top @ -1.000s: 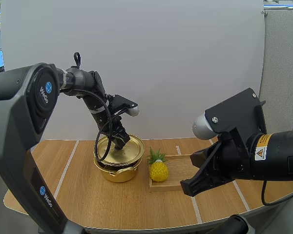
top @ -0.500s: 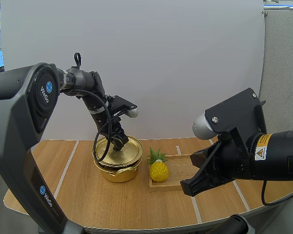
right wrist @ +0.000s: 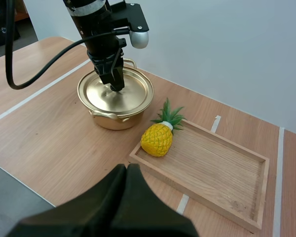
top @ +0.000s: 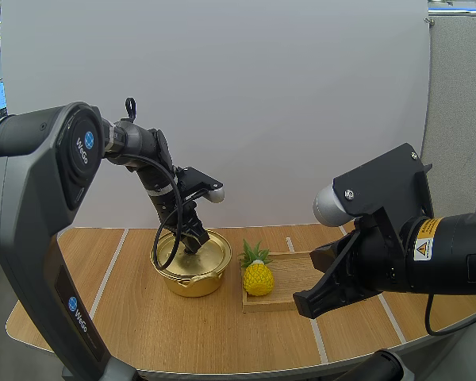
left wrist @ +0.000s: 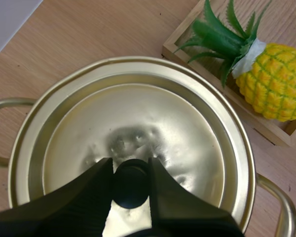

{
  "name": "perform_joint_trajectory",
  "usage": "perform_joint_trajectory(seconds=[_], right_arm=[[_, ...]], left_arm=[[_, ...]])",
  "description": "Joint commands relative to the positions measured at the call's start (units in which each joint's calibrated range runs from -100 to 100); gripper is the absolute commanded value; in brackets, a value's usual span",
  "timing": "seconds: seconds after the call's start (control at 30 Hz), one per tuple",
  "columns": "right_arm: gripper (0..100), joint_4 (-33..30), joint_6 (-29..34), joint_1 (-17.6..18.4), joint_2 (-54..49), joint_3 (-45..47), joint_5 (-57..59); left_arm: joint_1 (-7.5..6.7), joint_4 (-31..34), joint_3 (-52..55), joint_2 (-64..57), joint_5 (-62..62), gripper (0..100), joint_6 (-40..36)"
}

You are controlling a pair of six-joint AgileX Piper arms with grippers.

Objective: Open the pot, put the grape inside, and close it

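Left wrist view puts your left gripper (left wrist: 130, 167) straight over the pot: its two black fingers are pinched on the black knob (left wrist: 130, 190) at the middle of the gold lid (left wrist: 138, 118), one finger on each side and touching it. The lid sits level on the gold pot (left wrist: 280, 210), its rim lined up inside the pot's rim, with the pot's loop handles sticking out on both sides. Just beside the pot you have a yellow pineapple (left wrist: 274, 81) with green leaves, lying at the end of the wooden tray (left wrist: 180, 47) nearest the pot, its leaves towards the lid.

From the high view, your left arm reaches in from the left of the frame and comes down on the pot (top: 192, 279) a little left of centre on the wooden table (top: 222, 337). Your right gripper (top: 313, 300) hangs at lower right, above the tray's near edge and well apart from the pot. From its own wrist view the right gripper's (right wrist: 127, 169) fingers lie pressed together as one dark wedge, holding nothing.
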Motion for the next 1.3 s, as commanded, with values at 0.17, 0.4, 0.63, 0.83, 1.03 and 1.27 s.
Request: perform_joint_trajectory(seconds=[0.17,0.4,0.63,0.83,1.03,1.27], right_arm=[[0,-0.43,0.10,-0.23,-0.50,-0.15,0.00],[0,-0.43,0.10,-0.23,-0.50,-0.15,0.00],[0,-0.43,0.10,-0.23,-0.50,-0.15,0.00],[0,-0.43,0.10,-0.23,-0.50,-0.15,0.00],[0,-0.43,0.10,-0.23,-0.50,-0.15,0.00],[0,-0.43,0.10,-0.23,-0.50,-0.15,0.00]], left_arm=[[-0.09,-0.42,0.53,0.23,1.33,16,0.52],[-0.09,-0.92,0.53,-2.99,3.89,100,0.52],[-0.09,-0.88,-2.79,-10.33,8.24,100,0.16],[-0.09,-0.78,-9.21,-19.62,16.90,100,-1.29],[-0.09,-0.78,-14.78,-31.53,19.28,100,-2.46],[-0.09,0.66,-16.89,-46.01,19.28,100,-3.34]])
